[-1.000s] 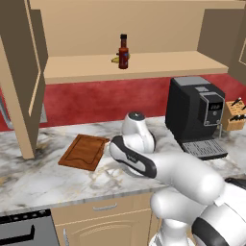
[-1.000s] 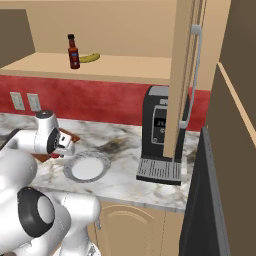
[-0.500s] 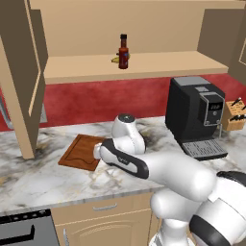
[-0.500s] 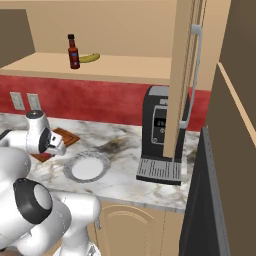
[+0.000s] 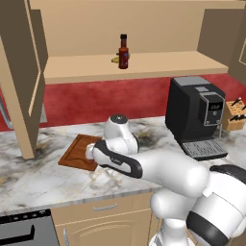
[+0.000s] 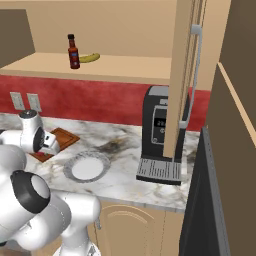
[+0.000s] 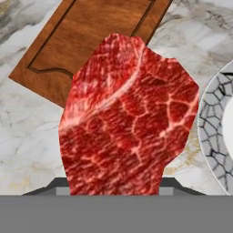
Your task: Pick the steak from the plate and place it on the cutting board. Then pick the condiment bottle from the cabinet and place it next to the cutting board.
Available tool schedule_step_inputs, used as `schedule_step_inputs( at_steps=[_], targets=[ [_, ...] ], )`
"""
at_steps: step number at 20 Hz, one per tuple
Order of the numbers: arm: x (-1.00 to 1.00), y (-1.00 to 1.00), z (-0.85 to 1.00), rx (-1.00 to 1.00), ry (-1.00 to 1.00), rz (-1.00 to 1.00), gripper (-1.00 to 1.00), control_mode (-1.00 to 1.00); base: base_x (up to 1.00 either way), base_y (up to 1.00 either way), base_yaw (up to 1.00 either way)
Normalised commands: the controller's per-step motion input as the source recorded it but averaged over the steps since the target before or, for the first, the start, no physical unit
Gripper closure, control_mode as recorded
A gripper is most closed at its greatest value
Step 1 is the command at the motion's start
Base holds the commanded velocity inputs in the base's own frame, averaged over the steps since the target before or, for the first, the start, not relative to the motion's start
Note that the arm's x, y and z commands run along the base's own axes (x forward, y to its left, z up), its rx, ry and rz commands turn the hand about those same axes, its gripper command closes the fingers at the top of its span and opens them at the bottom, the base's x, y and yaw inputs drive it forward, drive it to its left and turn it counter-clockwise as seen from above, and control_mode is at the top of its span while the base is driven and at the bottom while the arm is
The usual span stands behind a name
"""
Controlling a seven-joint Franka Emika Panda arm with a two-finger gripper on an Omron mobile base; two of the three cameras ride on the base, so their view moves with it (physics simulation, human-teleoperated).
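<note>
The robot's two-finger gripper [image 7: 113, 193] is closed around a red, marbled chunk of raw steak [image 7: 125, 118], held above the marble counter. The rectangular reddish-brown wooden cutting board [image 7: 88, 38] lies just ahead of the steak; the round grey-white plate [image 7: 214, 132] sits beside it, off to one side.

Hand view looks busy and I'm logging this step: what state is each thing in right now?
steak: held in the claw, off the plate
plate: empty
cutting board: bare
condiment bottle: upright on the shelf
cabinet: doors open
banana: lying beside the bottle
</note>
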Motion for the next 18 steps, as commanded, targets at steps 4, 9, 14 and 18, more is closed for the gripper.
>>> schedule_step_inputs(
  at_steps=[4,9,14,18],
  targets=[
    [0.21,0.14,0.0,0.0,0.0,-0.02,1.0,-1.0,0.0,0.0,0.0],
    [0.29,0.11,0.0,0.0,0.0,-0.03,1.0,-1.0,0.0,0.0,0.0],
    [0.27,0.12,0.0,0.0,0.0,-0.03,1.0,-1.0,0.0,0.0,0.0],
    [0.21,0.09,-0.01,0.0,-0.03,-0.02,1.0,-1.0,0.0,0.0,0.0]
  ],
)
